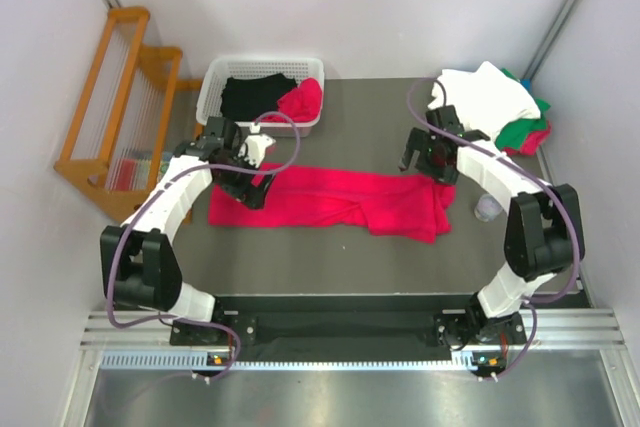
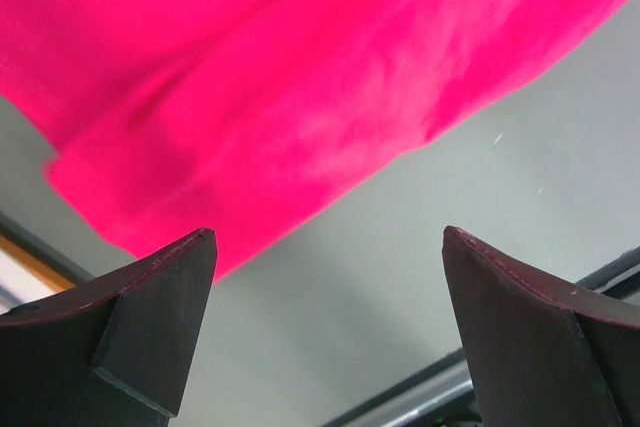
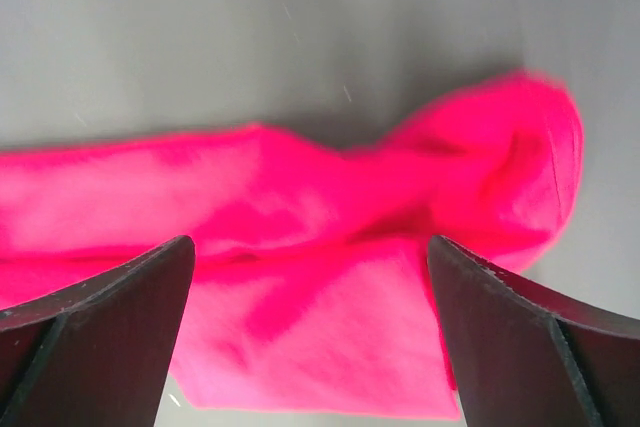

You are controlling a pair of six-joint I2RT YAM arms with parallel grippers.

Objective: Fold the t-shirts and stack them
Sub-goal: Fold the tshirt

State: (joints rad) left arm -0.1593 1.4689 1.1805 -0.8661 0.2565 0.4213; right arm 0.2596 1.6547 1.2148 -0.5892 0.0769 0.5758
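A crimson-red t-shirt [image 1: 330, 202] lies folded into a long band across the middle of the table. My left gripper [image 1: 257, 185] hovers at its left end, open, with bare table between its fingers [image 2: 325, 247]; the red cloth [image 2: 250, 77] lies just beyond the tips. At the band's bunched right end my right gripper [image 1: 415, 161] hangs open above the red cloth [image 3: 330, 237], holding nothing [image 3: 310, 247]. A pile of folded t-shirts [image 1: 495, 97], white on top of green and red, sits at the back right. Black [image 1: 255, 95] and red [image 1: 303, 100] t-shirts lie in the basket.
A white lattice basket [image 1: 215, 87] stands at the back left. A small clear cup [image 1: 488, 209] sits right of the red shirt's right end. An orange wooden rack [image 1: 115, 97] leans by the left wall. The grey table [image 1: 330, 257] ends at a metal rail near the arm bases.
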